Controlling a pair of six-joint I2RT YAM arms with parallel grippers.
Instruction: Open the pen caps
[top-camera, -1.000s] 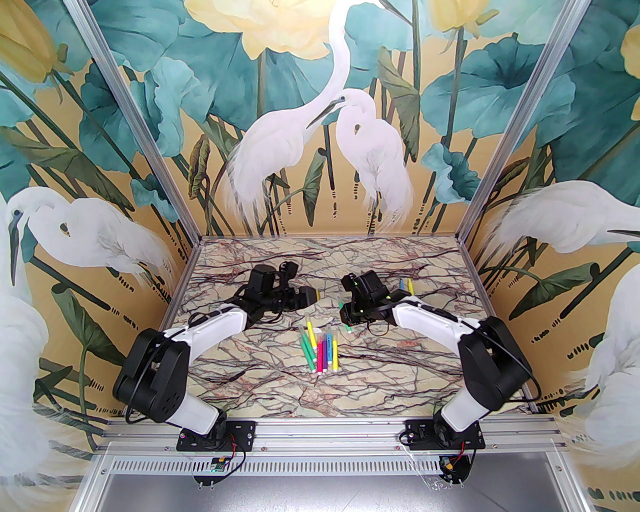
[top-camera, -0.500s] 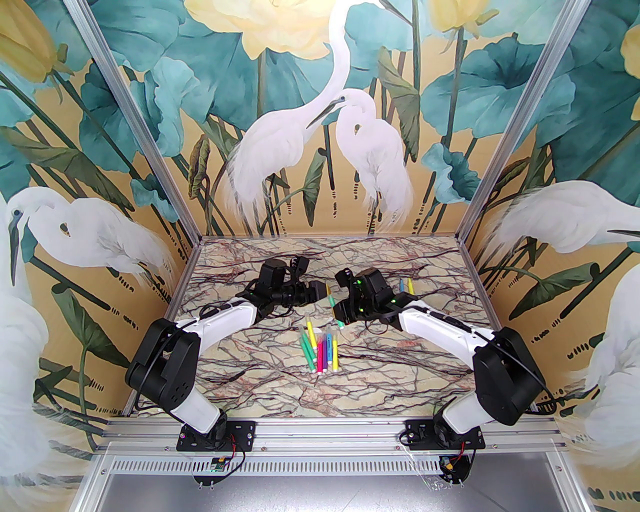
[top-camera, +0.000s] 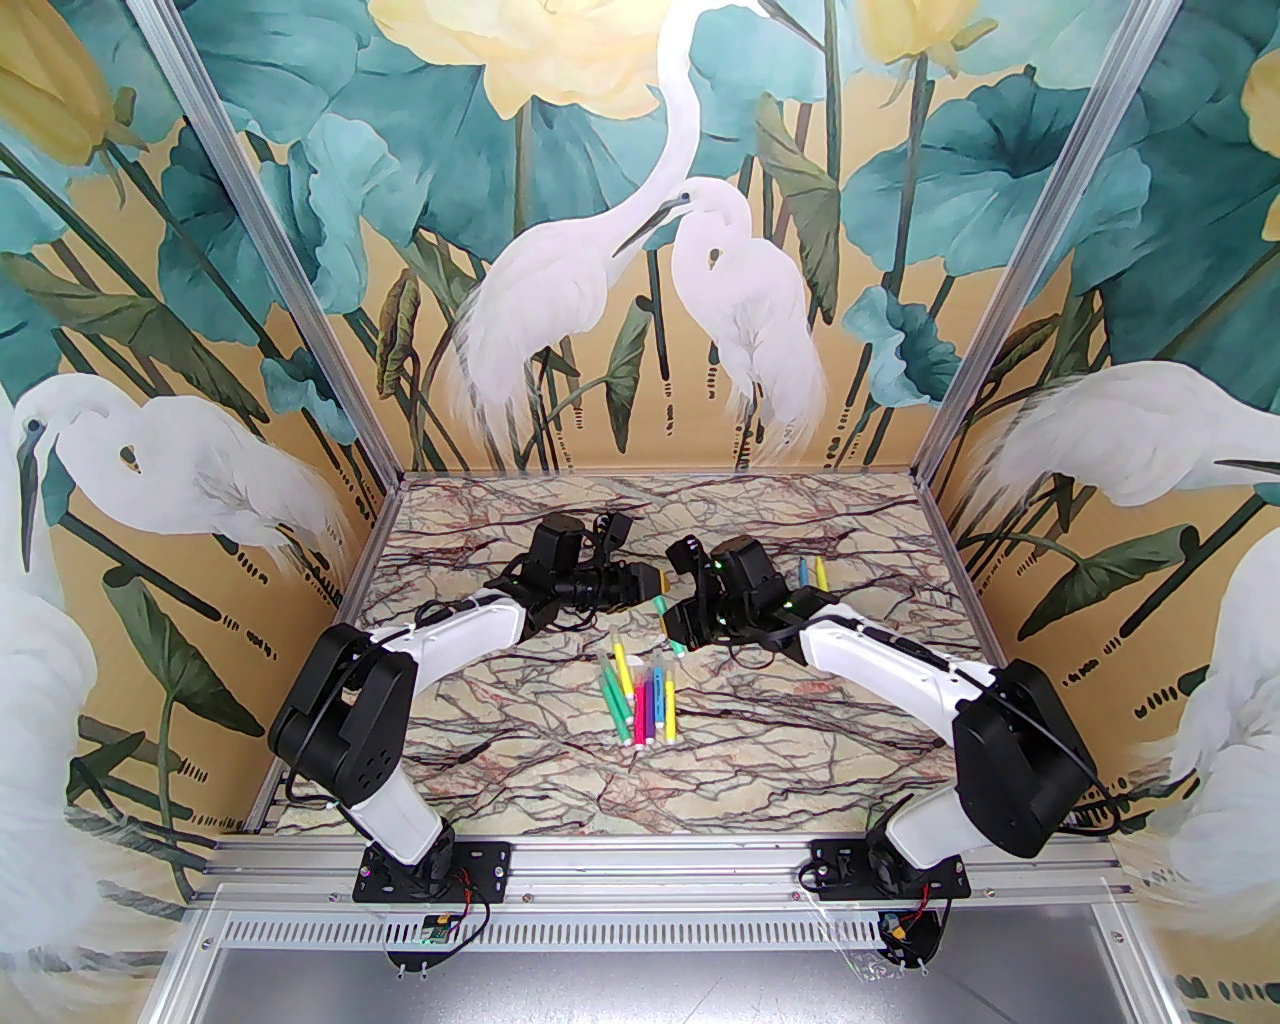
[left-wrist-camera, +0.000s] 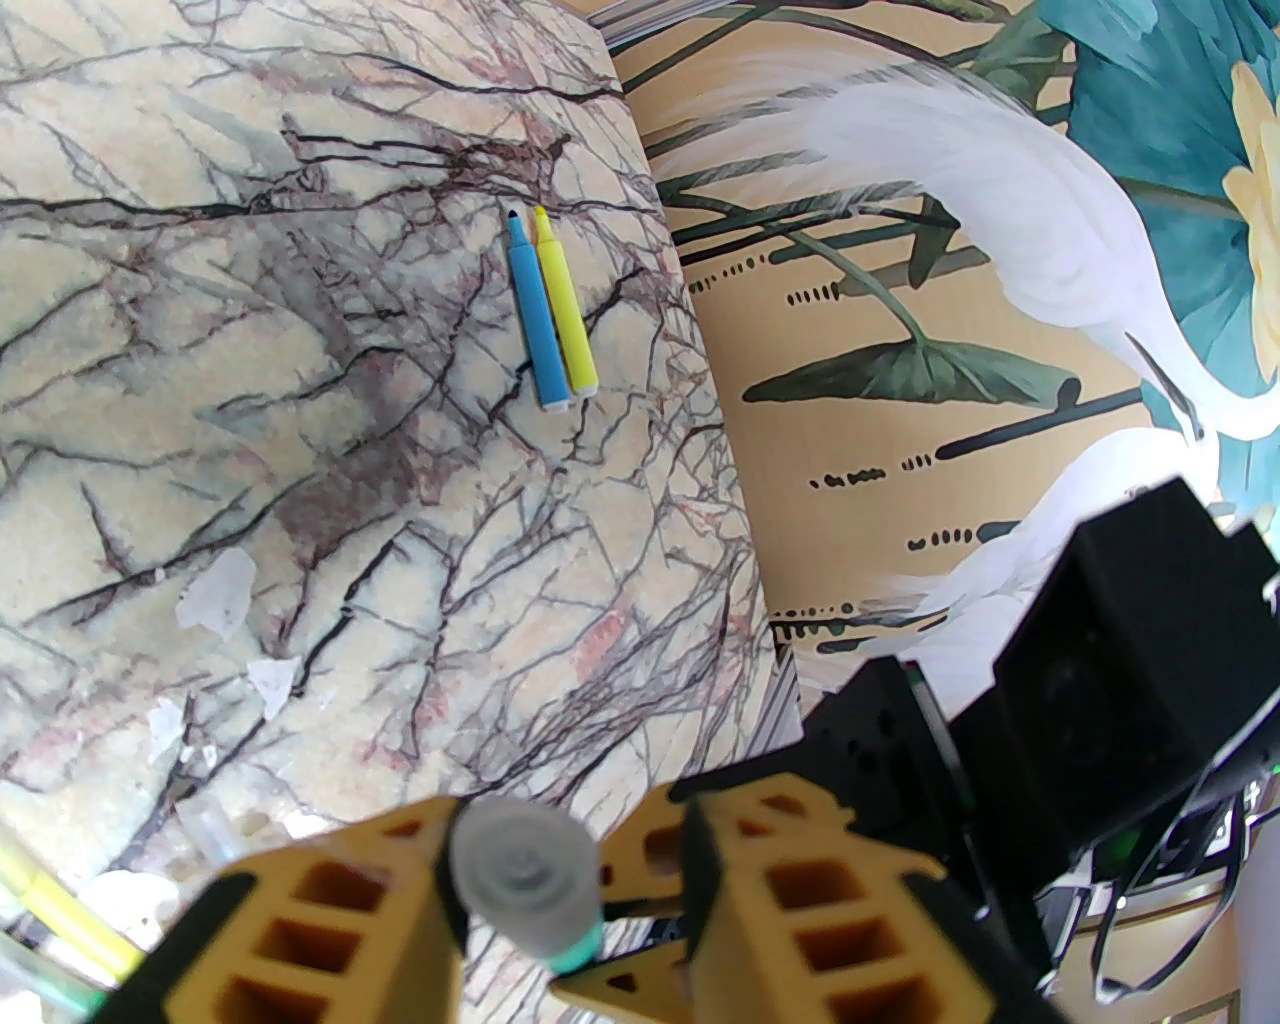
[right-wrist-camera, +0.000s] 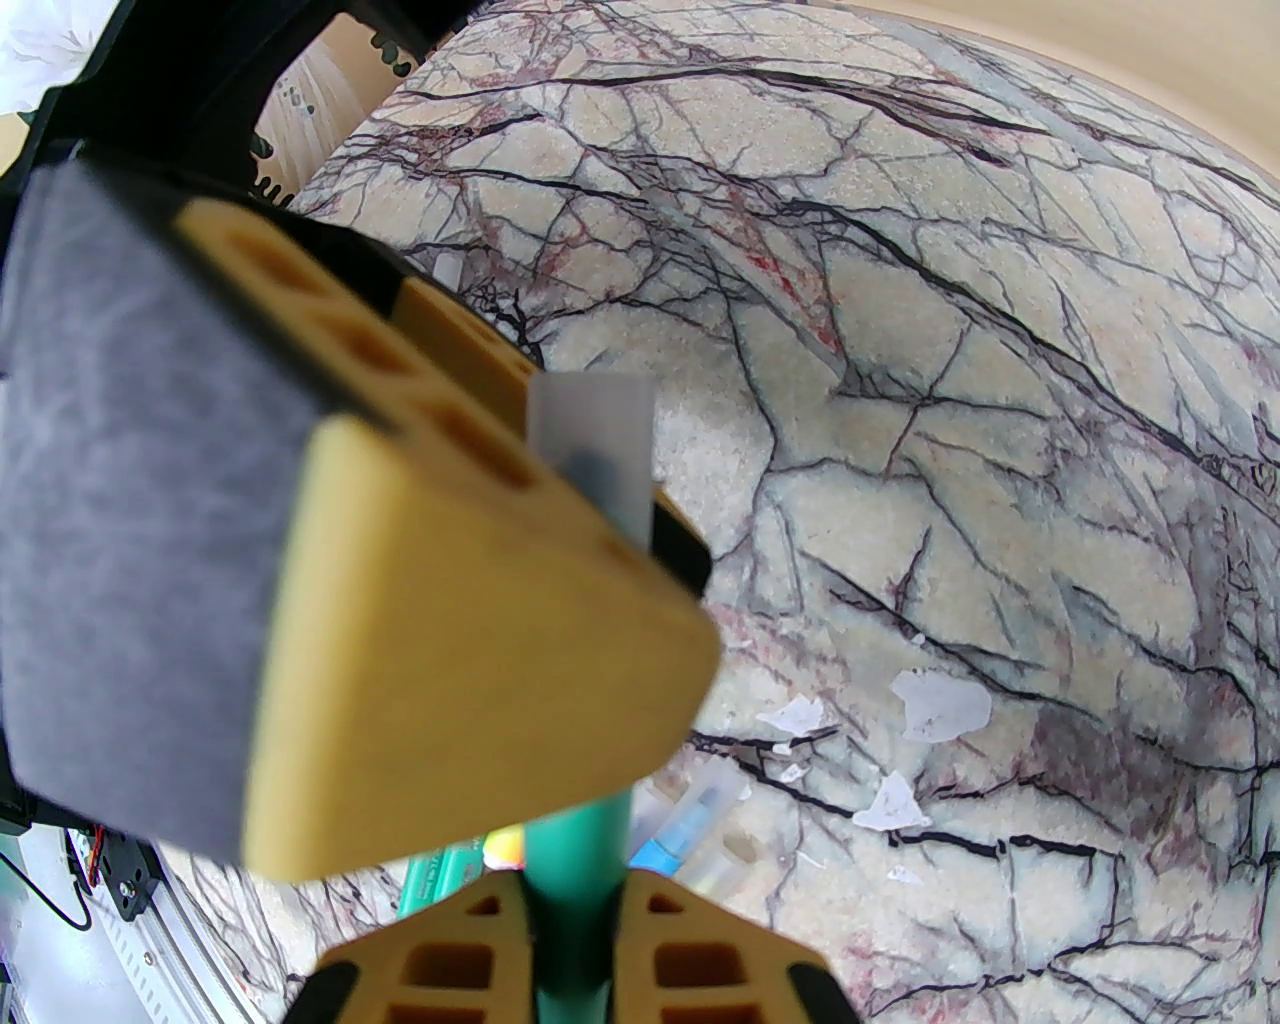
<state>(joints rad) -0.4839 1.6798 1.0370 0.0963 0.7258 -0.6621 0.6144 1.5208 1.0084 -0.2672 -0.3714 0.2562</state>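
My right gripper is shut on the barrel of a green pen and holds it above the table. The pale translucent pen cap sits on that pen's tip. My left gripper surrounds the cap. Its jaws are narrow but open: one pad touches the cap and the other stands a little apart. Several more pens lie bunched in the middle of the table.
A blue pen and a yellow pen lie side by side at the back right, tips bare. White flakes dot the marble table. The painted wall rises just beyond the table's right edge.
The left arm has swung right to meet the green pen. The right gripper has carried that pen left and up. The left jaws have narrowed around the cap.
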